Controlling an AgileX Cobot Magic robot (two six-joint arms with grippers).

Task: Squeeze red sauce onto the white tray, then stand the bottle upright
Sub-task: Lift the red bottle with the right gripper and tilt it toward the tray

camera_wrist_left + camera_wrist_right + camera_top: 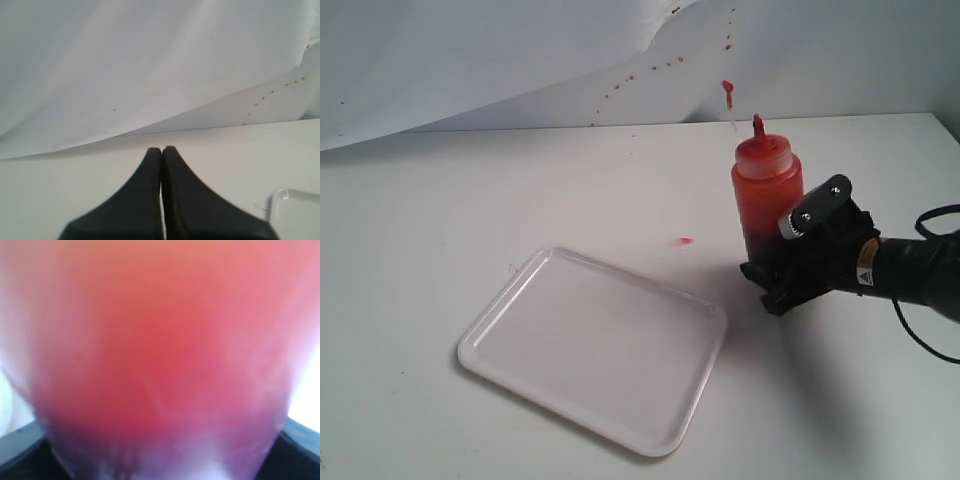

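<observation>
Bottle upright on the white counter, right of the middle in the exterior view, its pointed nozzle up and a small red splash above it on the white backdrop behind. The right gripper reaches in from the right; its jaws clasp the bottle's darker lower part, 1 on each side. The white tray lies flat on the counter to the left, nearer the camera and apart from the bottle. A faint pinkish smear marks the counter between them.

In the left wrist view the left gripper hangs over the counter, its 2 jaws pressed together and holding nothing, with 1 rounded corner of the tray in sight.

The right wrist view is blurred: the red-orange bottle fills it, with dark jaw edges on either side.
</observation>
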